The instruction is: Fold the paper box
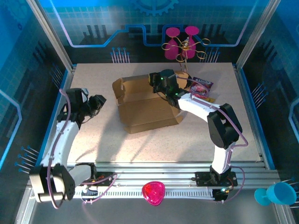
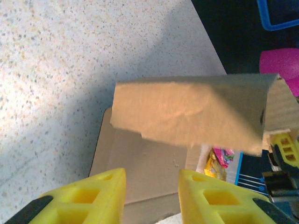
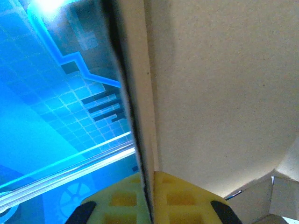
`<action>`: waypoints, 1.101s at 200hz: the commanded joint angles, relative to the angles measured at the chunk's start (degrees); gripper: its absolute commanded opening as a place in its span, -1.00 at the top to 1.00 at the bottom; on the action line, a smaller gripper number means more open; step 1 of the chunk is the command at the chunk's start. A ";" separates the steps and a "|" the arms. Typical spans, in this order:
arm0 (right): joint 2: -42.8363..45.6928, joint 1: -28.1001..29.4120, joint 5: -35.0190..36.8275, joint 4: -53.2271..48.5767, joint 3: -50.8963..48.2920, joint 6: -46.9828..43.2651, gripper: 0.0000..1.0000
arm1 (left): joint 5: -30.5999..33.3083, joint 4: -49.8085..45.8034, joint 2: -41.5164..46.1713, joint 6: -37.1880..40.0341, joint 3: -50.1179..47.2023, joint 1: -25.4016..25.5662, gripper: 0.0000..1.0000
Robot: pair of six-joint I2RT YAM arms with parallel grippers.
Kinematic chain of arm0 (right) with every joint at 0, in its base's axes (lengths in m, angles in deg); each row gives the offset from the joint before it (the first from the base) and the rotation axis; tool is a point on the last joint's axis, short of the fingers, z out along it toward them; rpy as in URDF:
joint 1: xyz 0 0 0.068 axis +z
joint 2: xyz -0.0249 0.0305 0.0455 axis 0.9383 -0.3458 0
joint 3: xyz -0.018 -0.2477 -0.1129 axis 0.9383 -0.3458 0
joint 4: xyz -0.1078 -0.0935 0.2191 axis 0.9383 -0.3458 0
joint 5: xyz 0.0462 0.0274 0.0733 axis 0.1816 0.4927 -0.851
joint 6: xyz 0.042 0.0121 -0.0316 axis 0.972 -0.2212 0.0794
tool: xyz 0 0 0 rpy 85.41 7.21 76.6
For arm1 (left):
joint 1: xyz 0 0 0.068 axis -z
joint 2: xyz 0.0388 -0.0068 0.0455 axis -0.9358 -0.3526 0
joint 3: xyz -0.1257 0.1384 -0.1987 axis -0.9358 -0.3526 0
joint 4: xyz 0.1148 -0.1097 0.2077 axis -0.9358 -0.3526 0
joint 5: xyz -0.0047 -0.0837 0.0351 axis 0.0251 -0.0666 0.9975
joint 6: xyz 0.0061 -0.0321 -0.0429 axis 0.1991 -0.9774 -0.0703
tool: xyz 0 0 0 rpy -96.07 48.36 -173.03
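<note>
We find the paper box (image 1: pixel 147 109) near the centre of the table (image 1: pixel 93 144), partly folded, with its rear panel raised. The right gripper (image 1: pixel 162 85) sits at the box's 12 o'clock edge. In the wrist view its pads (image 3: pixel 187 196) are pinched on a panel edge, seemingly tight. The left gripper (image 1: pixel 97 103) hovers at the box's 9 o'clock, jaws partly open and holding nothing. Snack bags (image 1: pixel 202 86) lie at the box's 2 o'clock

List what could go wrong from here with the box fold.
1. The right gripper clamps only a thin flap edge of the paper box; the flap could slip out or tear.
2. The left gripper is open and off the box, so nothing pins it; the box might slide or lift.
3. The snack bags lie close beside the right gripper and could get swept aside.
</note>
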 commanded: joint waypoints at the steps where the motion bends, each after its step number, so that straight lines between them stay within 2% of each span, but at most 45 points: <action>1: -0.72 -0.26 -0.63 1.94 -0.75 0.12 1.00 | -0.52 2.51 -4.47 2.13 2.60 -0.34 0.32; 20: -0.76 0.19 -0.36 2.11 -1.35 1.01 1.00 | -2.30 6.60 -8.51 1.06 3.69 1.71 0.39; 51: -1.11 0.52 -0.52 1.84 -0.62 1.57 1.00 | -1.56 6.82 -14.85 2.33 7.33 6.47 0.39; 89: -1.08 1.04 -0.46 1.32 -0.34 1.15 1.00 | -1.10 8.39 -18.43 2.81 7.88 7.40 0.32; 114: -1.06 1.24 -0.22 2.78 -2.00 -0.79 1.00 | 0.96 4.88 -14.92 4.50 7.07 7.40 0.34; 143: -1.20 2.70 1.54 6.35 -5.36 -2.88 1.00 | 4.36 0.20 -5.47 4.51 2.97 6.63 0.25; 174: -2.28 4.23 3.68 10.53 -7.79 -2.18 1.00 | 7.02 -3.65 3.46 2.97 -2.33 3.12 0.19; 198: -3.89 5.11 3.63 10.09 -6.68 -2.39 1.00 | 6.33 -6.18 5.31 3.46 -3.65 0.02 0.20; 220: -5.34 6.02 3.71 9.63 -6.18 -2.02 1.00 | 6.09 -7.37 5.34 4.27 -4.00 -0.81 0.20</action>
